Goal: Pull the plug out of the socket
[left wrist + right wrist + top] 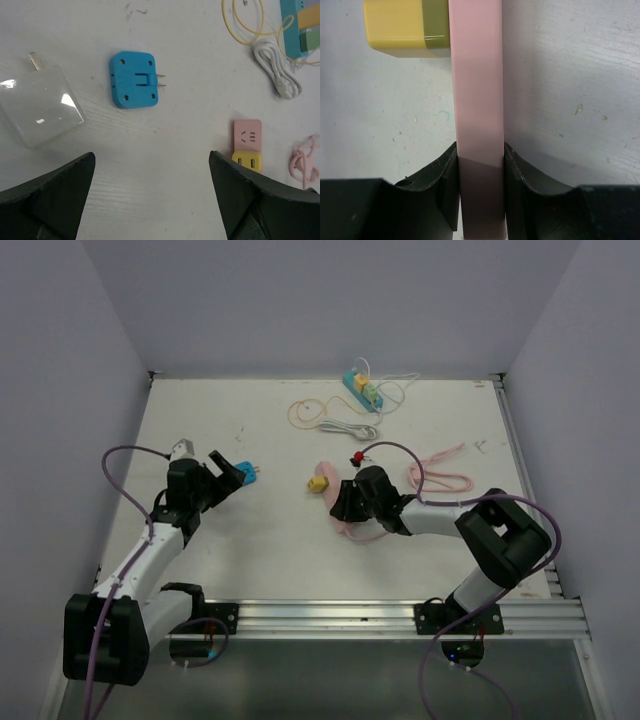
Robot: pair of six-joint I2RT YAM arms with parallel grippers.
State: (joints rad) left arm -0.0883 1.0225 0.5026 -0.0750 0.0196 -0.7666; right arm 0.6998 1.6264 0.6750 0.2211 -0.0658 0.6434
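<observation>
A: Table [270, 540] — what are the grippers doing?
B: Right gripper [479, 160] is clamped on the pink socket [476, 75], mid-table. Left gripper [152, 172] is spread wide, holding nothing.
A: And the plug?
B: Yellow plug [400, 27] sits against the socket's side, beyond the fingers — a blue adapter [132, 80] lies well apart.

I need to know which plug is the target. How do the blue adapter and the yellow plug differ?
The blue adapter lies free with its prongs bared; the yellow plug sits against the pink socket, prongs hidden. Blue looks larger and flat; yellow is a small block. Both have rounded corners.
</observation>
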